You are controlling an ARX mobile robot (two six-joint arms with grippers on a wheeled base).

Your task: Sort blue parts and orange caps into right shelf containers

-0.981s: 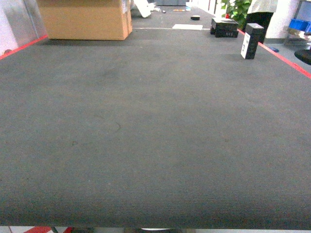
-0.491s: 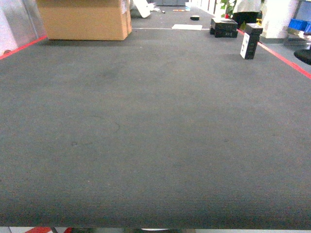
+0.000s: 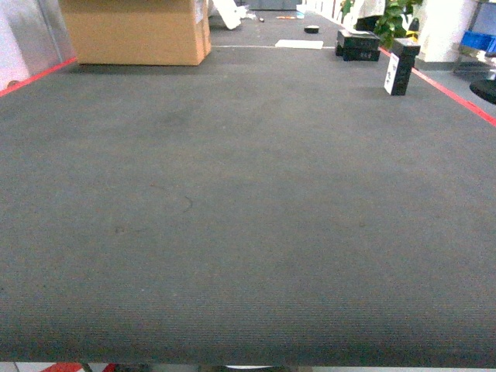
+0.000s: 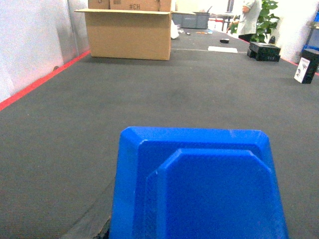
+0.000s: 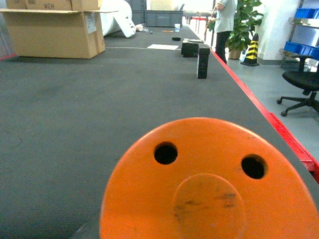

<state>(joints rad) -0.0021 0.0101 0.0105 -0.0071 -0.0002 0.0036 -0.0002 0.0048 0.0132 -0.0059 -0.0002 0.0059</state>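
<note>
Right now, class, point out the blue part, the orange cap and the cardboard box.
blue part (image 4: pixel 199 189): left wrist view, on its raised centre panel.
orange cap (image 5: pixel 209 199): right wrist view, on its round central boss.
cardboard box (image 3: pixel 136 35): head view, on its front face.

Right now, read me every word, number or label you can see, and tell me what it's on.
"#CH": printed on the cardboard box, seen from the left wrist.
White label on the upright black box: print too small to read.
Blue part and orange cap: no text.
</note>
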